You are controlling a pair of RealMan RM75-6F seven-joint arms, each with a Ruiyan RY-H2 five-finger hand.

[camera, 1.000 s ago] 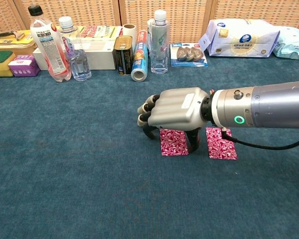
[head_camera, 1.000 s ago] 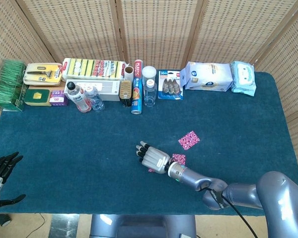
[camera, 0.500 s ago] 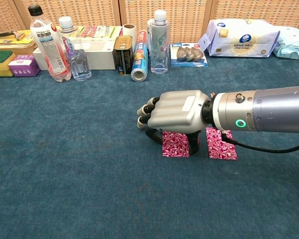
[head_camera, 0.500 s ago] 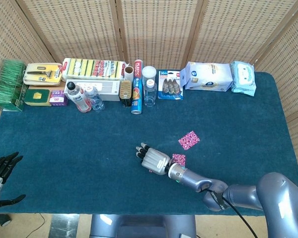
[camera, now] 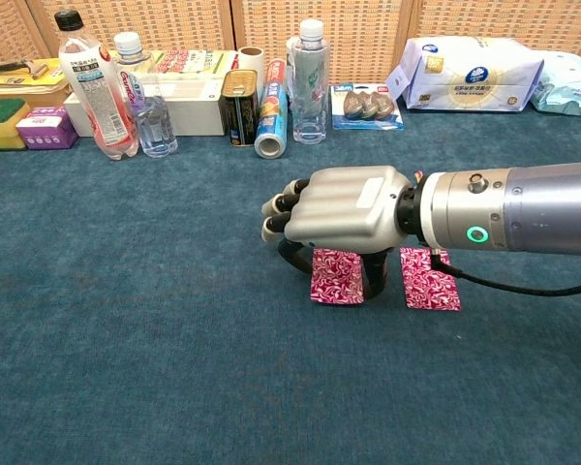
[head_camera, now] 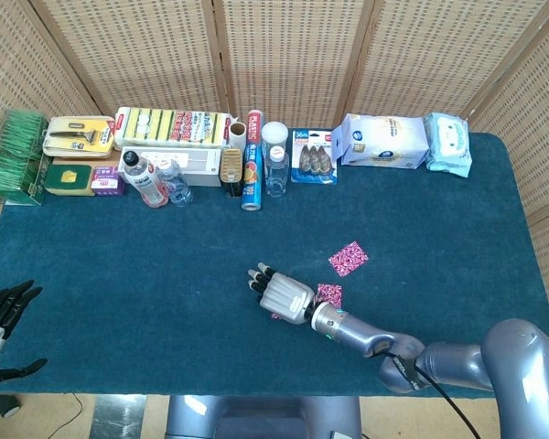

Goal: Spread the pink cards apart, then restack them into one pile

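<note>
My right hand hovers low over the middle of the blue table, knuckles up and fingers curled down. In the chest view the right hand has a pink patterned card caught between its thumb and fingers, low at the cloth. A second pink card lies flat just right of it, beside the wrist; the head view also shows this second card. A third pink card lies farther back and to the right. My left hand hangs off the table's near left corner, fingers spread and holding nothing.
Along the far edge stands a row of goods: sponge packs, bottles, a can, a foil roll, a tall clear bottle, a blister pack and wipes packs.
The right hand dipped slightly, then rose and shifted a little left, and the card under it moved with it. The other two cards and the left hand stayed put.
</note>
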